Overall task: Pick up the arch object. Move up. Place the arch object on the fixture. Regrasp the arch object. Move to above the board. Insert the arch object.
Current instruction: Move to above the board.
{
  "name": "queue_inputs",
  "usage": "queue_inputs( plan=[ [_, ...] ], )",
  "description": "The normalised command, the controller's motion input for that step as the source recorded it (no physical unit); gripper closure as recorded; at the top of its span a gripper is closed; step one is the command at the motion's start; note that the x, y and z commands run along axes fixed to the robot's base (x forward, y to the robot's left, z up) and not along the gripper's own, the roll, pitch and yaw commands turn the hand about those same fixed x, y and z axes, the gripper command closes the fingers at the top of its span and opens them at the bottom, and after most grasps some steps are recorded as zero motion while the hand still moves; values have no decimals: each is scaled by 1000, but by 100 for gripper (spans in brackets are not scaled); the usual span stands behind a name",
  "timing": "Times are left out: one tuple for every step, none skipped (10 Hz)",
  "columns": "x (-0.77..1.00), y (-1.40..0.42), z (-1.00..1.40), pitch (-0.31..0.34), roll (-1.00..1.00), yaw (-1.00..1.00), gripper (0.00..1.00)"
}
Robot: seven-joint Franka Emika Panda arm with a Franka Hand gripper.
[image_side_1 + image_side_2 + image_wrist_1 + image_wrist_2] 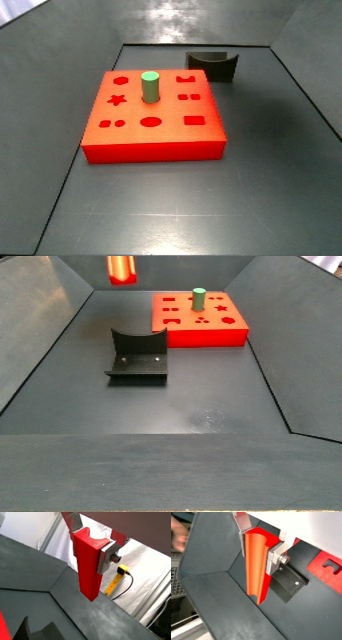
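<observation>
**A:** Why's it got the red bar (88, 564) way up there?

**B:** I'd guess it's the lift after picking it up. The hand (90, 543) is pinching the bar near its notched end, one silver finger (71, 521) on one side and another (107, 557) pressed flat on the opposite face. In both wrist views the long body hangs down below the grip, clear of the dark floor.

**A:** So it's not touching anything?

**B:** Doesn't look like it. In a side view you only catch the bar's lower end (122, 268) poking in at the top edge, well above the floor. The arm itself is out of that picture.

**A:** And that little black bracket?

**B:** That's the fixture (136, 354), sitting bare on the floor in both side views, its scooped top turned up. My guess is the bar gets laid there so the hand can take a fresh hold. Gripped where it is now, I doubt it would go down into a hole cleanly.

**A:** The orange board (154, 143) is the target, then?

**B:** Yes. It sits apart from the fixture, with a green peg (151, 85) standing in one hole and the other cut-outs open. A wrist view catches a corner of the board (328, 573) off to the side, plus the fixture's plate (290, 584) below, behind the bar.

**A:** How's the arm posed?

**B:** Raised high, wrist tilted about halfway between straight down and level, with the bar roughly upright. Beyond that, I can't tell.
</observation>
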Motion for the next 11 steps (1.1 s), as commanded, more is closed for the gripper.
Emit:
queue_inputs(
  plan=[
    [70,-40,775,83,-7,39,100],
    [57,-34,609,93,-8,40,100],
    [47,-28,441,102,-7,46,100],
    [41,-26,277,111,-7,53,100],
    [-828,-1000,76,-81,-1000,-99,100],
    [-840,-1000,69,-90,-1000,-98,100],
    [-928,-1000,67,-120,-1000,-95,100],
    [-946,-1000,51,-129,-1000,-94,100],
    [-983,-1000,61,-143,-1000,-97,100],
    [-1000,-983,56,-146,-1000,-98,100],
    [-841,-780,36,-151,-1000,-99,100]
  ],
)
